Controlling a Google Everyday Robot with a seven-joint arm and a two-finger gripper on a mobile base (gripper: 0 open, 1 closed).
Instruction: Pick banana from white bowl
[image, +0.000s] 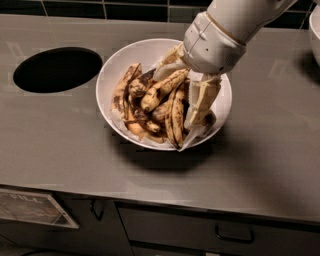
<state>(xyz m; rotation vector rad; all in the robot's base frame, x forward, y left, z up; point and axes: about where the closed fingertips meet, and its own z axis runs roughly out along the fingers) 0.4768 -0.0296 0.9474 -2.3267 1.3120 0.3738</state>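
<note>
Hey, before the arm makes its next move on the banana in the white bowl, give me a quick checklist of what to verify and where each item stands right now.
1. Gripper in the bowl: ok. The gripper is down inside the white bowl, on its right side.
2. Gripper at the target: ok. The banana lies just left of it.
3. Hold on the banana: cannot tell. The wrist hides the contact.
4. Banana free of neighbours: not ok. The shorter bananas crowd against it.
5. Paper lining out of the way: not ok. The crumpled paper bunches under the gripper.
6. Bowl flat on the counter: ok.
</note>
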